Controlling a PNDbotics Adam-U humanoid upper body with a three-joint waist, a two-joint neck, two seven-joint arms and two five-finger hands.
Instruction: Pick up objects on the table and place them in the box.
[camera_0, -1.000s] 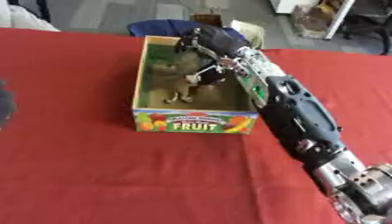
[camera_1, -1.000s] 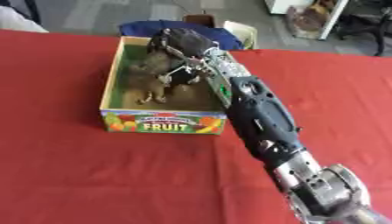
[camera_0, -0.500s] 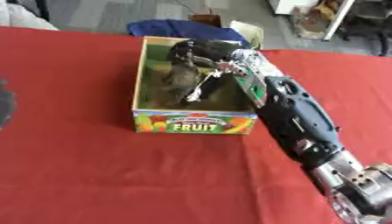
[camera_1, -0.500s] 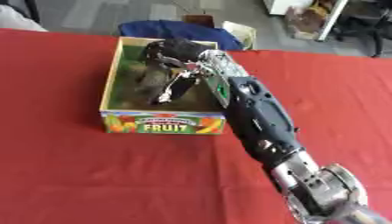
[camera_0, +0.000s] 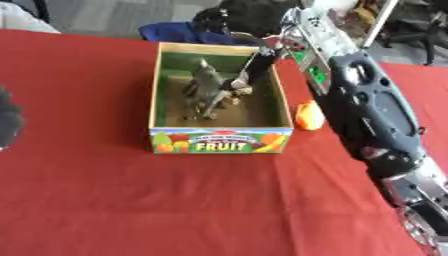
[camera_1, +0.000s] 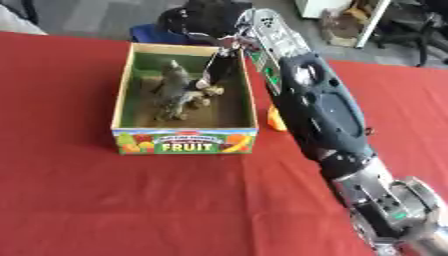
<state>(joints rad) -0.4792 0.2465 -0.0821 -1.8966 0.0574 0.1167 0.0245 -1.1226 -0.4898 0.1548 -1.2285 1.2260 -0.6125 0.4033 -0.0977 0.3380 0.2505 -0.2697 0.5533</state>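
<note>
- The small orange rounded object (camera_0: 308, 115) lies on the red table (camera_0: 131, 200), just beside the right wall of the box. I judge it light and a little smooth, so the fingers should pinch it across its middle.
- The cardboard box with the "FRUIT" label (camera_0: 219, 141) contains a grey toy animal figure (camera_0: 205, 93), upright but tilted.
- The right hand (camera_1: 214, 17) hangs above the far rim; its fingers are apart.

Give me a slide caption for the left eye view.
Right hand over the fruit box containing a grey toy animal; orange object beside it.
</note>
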